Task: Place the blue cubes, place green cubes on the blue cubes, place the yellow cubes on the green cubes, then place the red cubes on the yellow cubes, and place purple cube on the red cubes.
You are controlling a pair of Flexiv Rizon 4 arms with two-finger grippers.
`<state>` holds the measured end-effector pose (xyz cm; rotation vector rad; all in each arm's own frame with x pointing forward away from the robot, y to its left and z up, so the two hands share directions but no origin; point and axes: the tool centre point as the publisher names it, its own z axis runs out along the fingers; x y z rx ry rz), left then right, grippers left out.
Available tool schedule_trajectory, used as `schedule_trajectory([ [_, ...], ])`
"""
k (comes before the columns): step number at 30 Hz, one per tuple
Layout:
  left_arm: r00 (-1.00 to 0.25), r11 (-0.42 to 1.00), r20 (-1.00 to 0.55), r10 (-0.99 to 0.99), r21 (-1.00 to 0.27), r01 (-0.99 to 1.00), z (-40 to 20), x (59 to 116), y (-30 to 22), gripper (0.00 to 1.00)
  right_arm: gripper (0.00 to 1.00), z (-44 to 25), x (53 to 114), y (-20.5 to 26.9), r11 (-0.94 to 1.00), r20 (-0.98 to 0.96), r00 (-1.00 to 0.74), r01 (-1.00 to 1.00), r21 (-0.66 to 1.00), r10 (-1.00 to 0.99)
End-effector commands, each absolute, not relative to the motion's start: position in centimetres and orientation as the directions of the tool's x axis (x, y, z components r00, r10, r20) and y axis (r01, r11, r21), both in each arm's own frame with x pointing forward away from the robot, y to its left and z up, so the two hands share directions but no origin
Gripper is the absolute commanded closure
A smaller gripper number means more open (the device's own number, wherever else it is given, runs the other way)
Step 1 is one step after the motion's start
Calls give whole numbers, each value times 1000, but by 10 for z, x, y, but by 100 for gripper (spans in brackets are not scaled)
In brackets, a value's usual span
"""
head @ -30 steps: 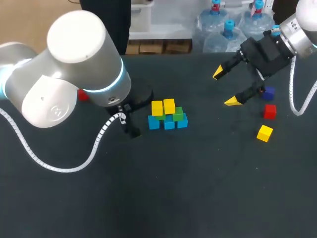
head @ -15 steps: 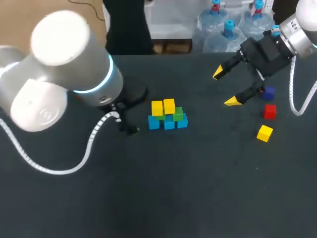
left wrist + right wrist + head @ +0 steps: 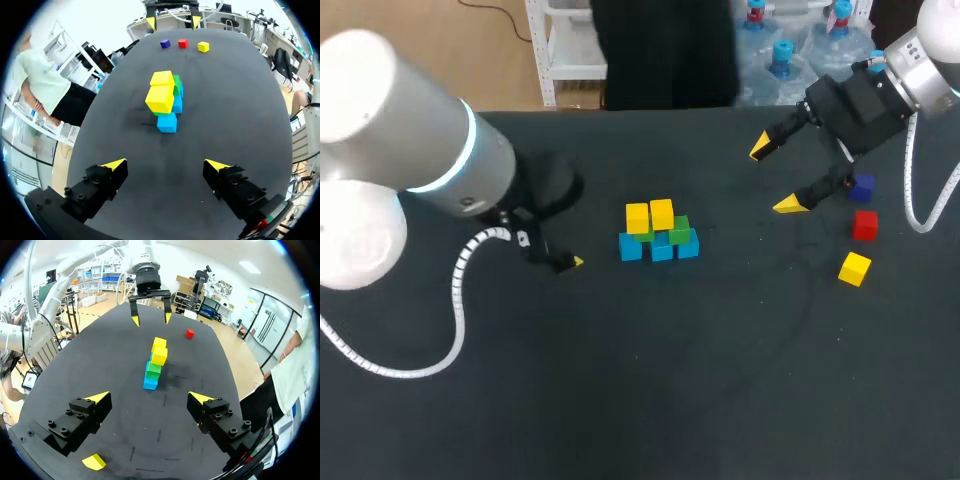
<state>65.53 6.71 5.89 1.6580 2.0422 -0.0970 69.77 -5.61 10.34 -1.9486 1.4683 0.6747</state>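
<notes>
The stack (image 3: 659, 234) stands mid-table: three blue cubes (image 3: 662, 249) at the base, green cubes (image 3: 679, 229) on them, two yellow cubes (image 3: 649, 215) on top. My left gripper (image 3: 165, 165) is open and empty, left of the stack and facing it with a gap; in the head view only one yellow fingertip (image 3: 577, 262) shows. My right gripper (image 3: 775, 176) hangs open and empty at the back right. Beside it lie a purple cube (image 3: 863, 187), a red cube (image 3: 864, 224) and a loose yellow cube (image 3: 854, 268). Another red cube (image 3: 190, 333) lies near my left arm, hidden in the head view.
My bulky left arm (image 3: 410, 170) covers the table's left side. In the left wrist view the purple cube (image 3: 165, 44), red cube (image 3: 183, 43) and yellow cube (image 3: 203, 47) sit in a row beyond the stack (image 3: 165, 100). The table (image 3: 700, 380) is dark and flat.
My left arm has drawn back to the left, away from the stack, and one yellow fingertip now shows. The right arm and all the cubes have stayed in place.
</notes>
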Motion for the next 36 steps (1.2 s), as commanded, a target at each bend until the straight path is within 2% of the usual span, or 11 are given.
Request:
schedule_trajectory([
  [1,-102,219,-443,891,222,950,58,667,67,0,0,103,698,-56,-207,-706,259,-965,-161,-659],
  [36,-105,218,-437,894,217,952,58,668,67,0,0,103,698,-56,-207,-706,259,-965,-161,-659],
])
